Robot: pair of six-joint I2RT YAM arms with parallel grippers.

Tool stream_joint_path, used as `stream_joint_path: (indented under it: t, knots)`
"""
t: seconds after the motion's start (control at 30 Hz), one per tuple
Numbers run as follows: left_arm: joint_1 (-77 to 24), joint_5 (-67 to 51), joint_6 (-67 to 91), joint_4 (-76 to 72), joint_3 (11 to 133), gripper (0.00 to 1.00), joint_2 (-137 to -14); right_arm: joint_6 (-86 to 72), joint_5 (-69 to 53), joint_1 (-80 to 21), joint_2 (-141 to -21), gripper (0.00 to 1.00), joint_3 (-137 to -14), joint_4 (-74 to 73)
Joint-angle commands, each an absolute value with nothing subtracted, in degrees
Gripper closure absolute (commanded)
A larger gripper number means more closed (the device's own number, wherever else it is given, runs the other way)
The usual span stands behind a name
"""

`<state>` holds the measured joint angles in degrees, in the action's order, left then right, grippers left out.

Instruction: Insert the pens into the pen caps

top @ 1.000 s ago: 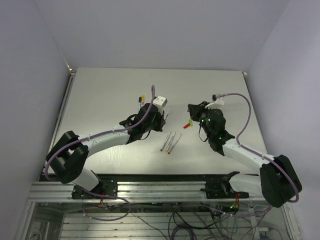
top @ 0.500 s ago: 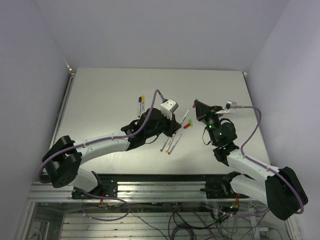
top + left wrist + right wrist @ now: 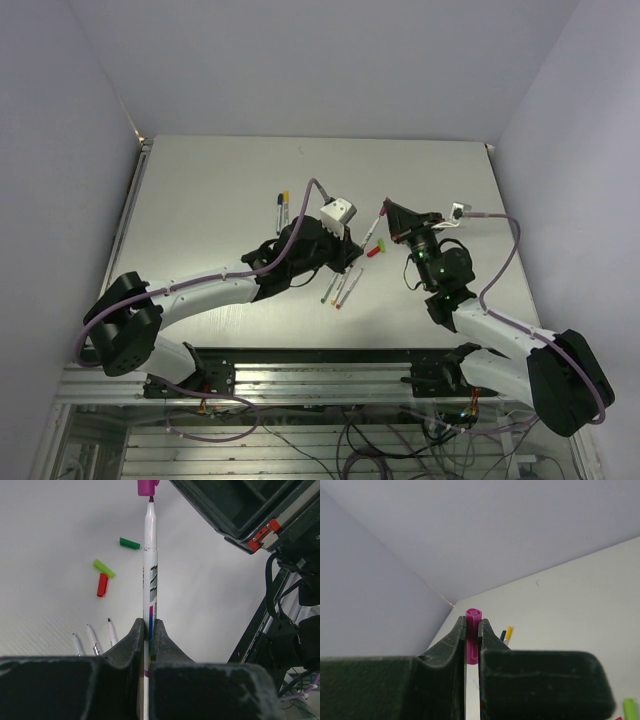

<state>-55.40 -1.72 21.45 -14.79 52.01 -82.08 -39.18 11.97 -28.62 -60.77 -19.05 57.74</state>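
Note:
My left gripper [image 3: 147, 625] is shut on a white pen [image 3: 150, 575] with a dark purple tip, held off the table. The tip sits just at the mouth of a magenta cap [image 3: 147, 486]. My right gripper [image 3: 472, 622] is shut on that magenta cap [image 3: 473, 625], and the pen's white barrel [image 3: 471, 680] shows below it. In the top view the left gripper [image 3: 355, 248] and right gripper [image 3: 391, 213] face each other with the pen [image 3: 372, 226] between them. Three uncapped pens [image 3: 339, 288] lie on the table.
A dark green cap [image 3: 130, 543], a lime cap [image 3: 104, 568] and a red cap [image 3: 102, 585] lie loose on the table. Two capped pens, blue and yellow [image 3: 282, 206], lie farther back left. The table's near metal edge [image 3: 320, 352] is by the arm bases.
The left arm has swung right and lifted the pen off the table. The right gripper has turned to face it. The pen tip has closed onto the magenta cap's mouth.

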Motion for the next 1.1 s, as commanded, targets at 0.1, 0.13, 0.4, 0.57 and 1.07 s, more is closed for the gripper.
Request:
stream_joint_path:
  t: [0.1, 0.13, 0.4, 0.57, 1.07]
  knots:
    - [-55.64, -1.04, 21.18, -16.63, 51.34, 0.93, -80.86, -42.12, 9.35, -28.5, -62.14, 1.0, -18.19, 61.68]
    - [-55.67, -0.94, 21.14, -16.54, 51.33, 0.93, -80.78, -42.3, 9.29, -28.52, -62.28, 1.0, -18.05, 61.91]
    - [-55.69, -0.74, 21.14, -16.85, 51.12, 0.93, -80.86, -41.89, 9.81, -28.55, -61.27, 1.0, -18.01, 61.57]
    - [-55.64, -0.91, 21.09, -16.89, 50.83, 0.93, -80.86, -40.97, 10.18, -28.56, -60.6, 1.0, -17.81, 62.03]
    - [-55.64, -0.23, 21.18, -17.5, 50.69, 0.93, -80.16, -41.91, 9.17, -28.56, -60.14, 1.0, -17.7, 61.92]
